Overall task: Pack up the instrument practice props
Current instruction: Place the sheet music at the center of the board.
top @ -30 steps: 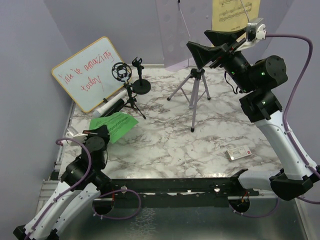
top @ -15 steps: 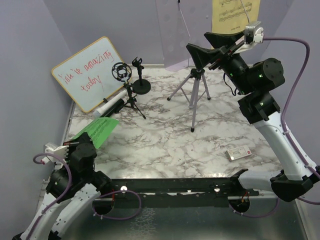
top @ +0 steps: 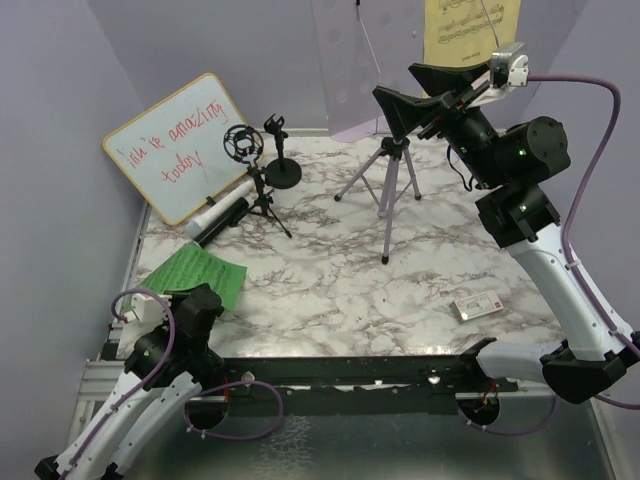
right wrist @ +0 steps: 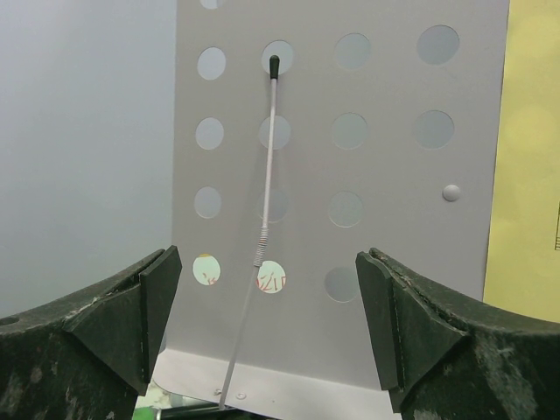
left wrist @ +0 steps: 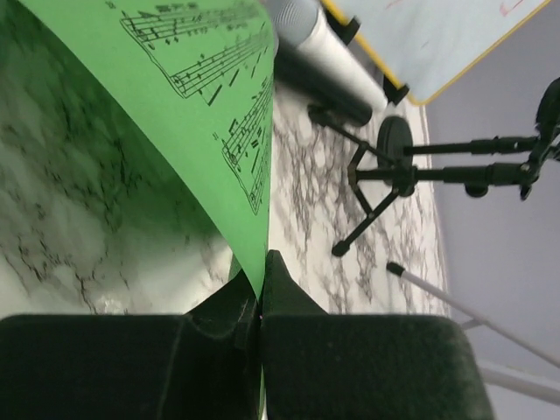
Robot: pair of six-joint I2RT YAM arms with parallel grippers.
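- Pincer on the left [left wrist: 261, 262]: clamped tight on the edge of the green music sheet [left wrist: 175, 114], low at the bench's [top: 330, 290] near-left corner.
- Microphones [top: 220, 215]: lying below the whiteboard [top: 175, 145], just beside the ring-mount tripod [top: 262, 195].
- Right pincer [right wrist: 267, 289]: spread wide, holding nothing, raised facing the lilac rack [right wrist: 389, 175], with the yellow sheet [right wrist: 534, 157] at the rack's right.

green sheet [left wrist: 166, 105] w/ black notation, yellow sheet [top: 470, 25], lilac perforated rack [right wrist: 350, 175], grey-veined white marble table [top: 330, 280].
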